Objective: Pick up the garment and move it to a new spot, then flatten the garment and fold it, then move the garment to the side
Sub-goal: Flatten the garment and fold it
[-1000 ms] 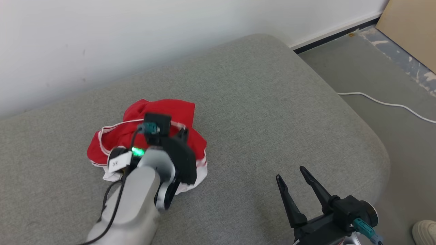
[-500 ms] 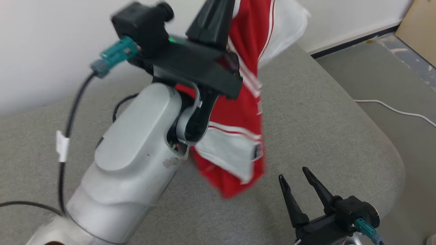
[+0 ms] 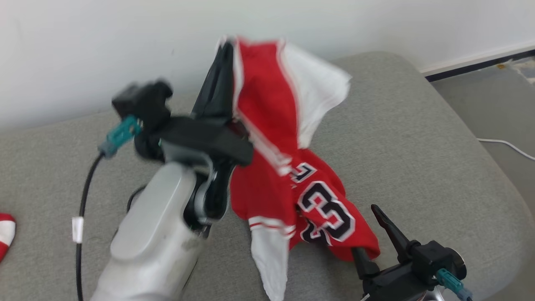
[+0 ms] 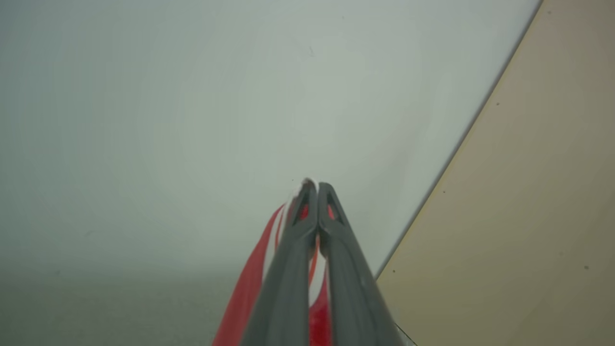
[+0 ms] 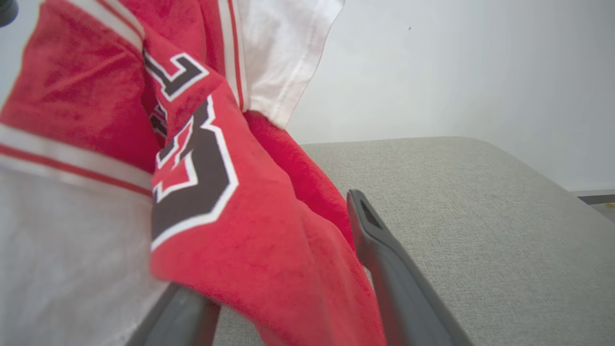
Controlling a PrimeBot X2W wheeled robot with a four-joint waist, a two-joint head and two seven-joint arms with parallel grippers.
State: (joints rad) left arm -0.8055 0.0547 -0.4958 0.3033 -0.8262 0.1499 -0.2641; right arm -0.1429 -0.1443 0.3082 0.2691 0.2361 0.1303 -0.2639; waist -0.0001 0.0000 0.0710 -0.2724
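The grey cushion [image 3: 418, 138] spreads below. Above it hangs the red-and-white garment [image 3: 267, 125], its number 23 readable in the head view and pinched at its top by the left gripper [image 3: 225, 50]. The left wrist view shows those fingers [image 4: 293, 250] clenched on red cloth. The right gripper [image 3: 359, 217] stands spread, grasping nothing. Its wrist view shows the hem covering one finger [image 5: 185, 312].

The broad grey woven-fabric cushion [image 3: 418, 146] with rounded corners bears a small red-and-white cloth piece [image 3: 5, 234] at nine o'clock; at three o'clock, a thin white cable [image 3: 508, 145] lies on the grey floor [image 3: 493, 100].
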